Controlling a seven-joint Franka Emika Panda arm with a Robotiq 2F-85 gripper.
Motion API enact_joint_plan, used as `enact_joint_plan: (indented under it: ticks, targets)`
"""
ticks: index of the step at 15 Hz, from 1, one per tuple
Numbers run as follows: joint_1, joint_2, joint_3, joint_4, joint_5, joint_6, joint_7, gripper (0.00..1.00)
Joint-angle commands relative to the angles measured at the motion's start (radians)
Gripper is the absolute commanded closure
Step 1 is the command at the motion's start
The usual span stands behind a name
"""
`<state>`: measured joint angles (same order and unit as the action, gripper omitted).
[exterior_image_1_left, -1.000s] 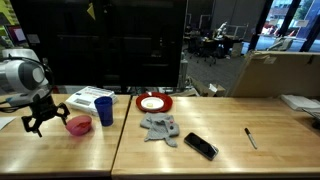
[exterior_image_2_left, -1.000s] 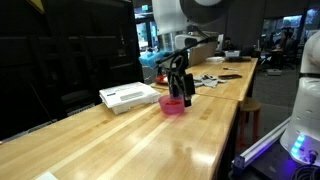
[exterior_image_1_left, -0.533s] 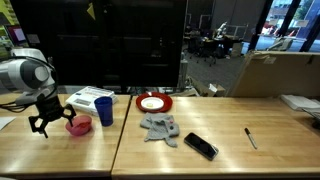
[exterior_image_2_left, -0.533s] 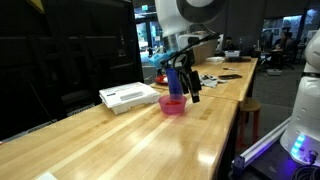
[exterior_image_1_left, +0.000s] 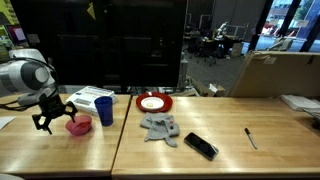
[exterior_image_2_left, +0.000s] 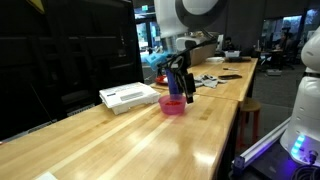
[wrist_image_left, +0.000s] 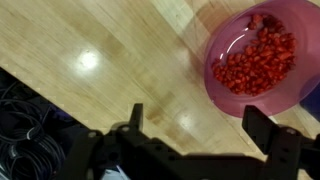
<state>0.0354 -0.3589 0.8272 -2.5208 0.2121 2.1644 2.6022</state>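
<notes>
I am holding my gripper (exterior_image_1_left: 52, 119) over the wooden table (exterior_image_1_left: 140, 158) with its two fingers (wrist_image_left: 136, 116) standing wide apart and gripping nothing; the wrist view is showing only bare wood between them. The nearest item is one pink bowl (wrist_image_left: 258, 62), which is holding many small red pieces (wrist_image_left: 262, 60), too small and too many for me to count. In the wrist view the bowl is lying just beyond one of my fingertips and off to the side, outside the gap between the jaws and not touching them. In the first exterior view I am hanging just beside the pink bowl (exterior_image_1_left: 78, 124) (exterior_image_2_left: 173, 105), on its side away from the other items. I am recording one of each of the following in an exterior view: one blue cup (exterior_image_1_left: 104, 110) standing upright just beside the bowl, one flat white box (exterior_image_1_left: 88, 97) behind the cup, one red plate (exterior_image_1_left: 154, 102) with a white disc on it, one crumpled grey cloth (exterior_image_1_left: 160, 127) near the plate, one black phone (exterior_image_1_left: 200, 146) lying flat past the cloth, and one pen (exterior_image_1_left: 250, 138) well apart from the bowl. One large cardboard box (exterior_image_1_left: 275, 72) is standing behind the far end of the table. A bundle of dark cables (wrist_image_left: 25, 130) is showing beyond the table edge in the wrist view.
</notes>
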Motion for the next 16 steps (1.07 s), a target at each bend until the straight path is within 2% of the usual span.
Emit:
enact_joint_plan:
  ticks: [1,5,10,12,16]
  targets:
    - [-0.027,0.022,0.026,0.014,-0.021,0.05,0.0,0.0]
    - [-0.024,0.076,0.029,0.006,-0.03,0.12,-0.012,0.0]
    - [-0.021,0.138,0.028,0.001,-0.029,0.152,-0.011,0.0]
    - [-0.02,0.156,0.028,0.0,-0.032,0.16,-0.009,0.26]
    - [-0.016,0.183,0.027,-0.004,-0.035,0.172,-0.007,0.55]
